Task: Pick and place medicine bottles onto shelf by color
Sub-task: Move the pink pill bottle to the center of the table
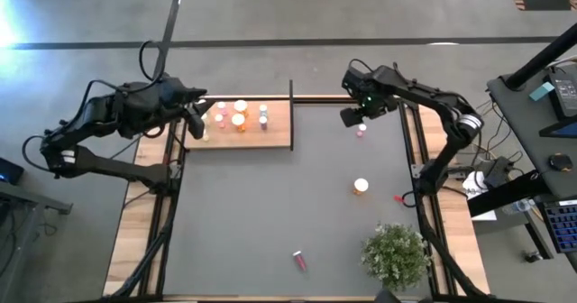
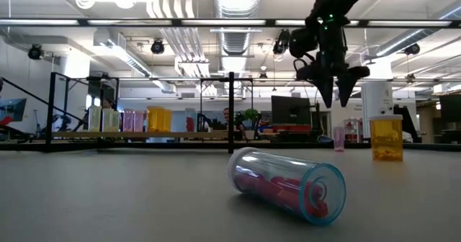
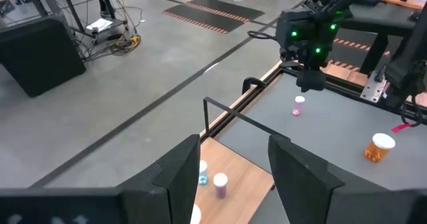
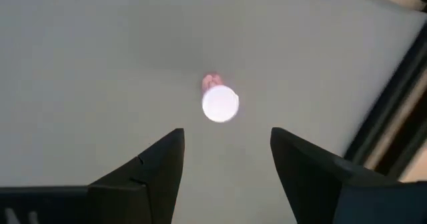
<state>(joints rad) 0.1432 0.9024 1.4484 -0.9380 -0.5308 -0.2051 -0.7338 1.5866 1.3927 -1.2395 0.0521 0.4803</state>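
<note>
near edge: blue-tinted bottle (image 2: 288, 190) on its side | far-left corner: shelf (image 1: 270, 133) holds several bottles, left gripper (image 1: 193, 121) beside it, fingers apart, empty | far right: right gripper (image 1: 353, 116) spread above upright pink bottle (image 1: 361, 132) | orange bottle (image 1: 361, 186) also unplaced

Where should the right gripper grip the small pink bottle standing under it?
Grip the pink bottle across its round body just below the white cap, coming straight down from above: it stands upright and alone, and the open right gripper hovers over it.
</note>
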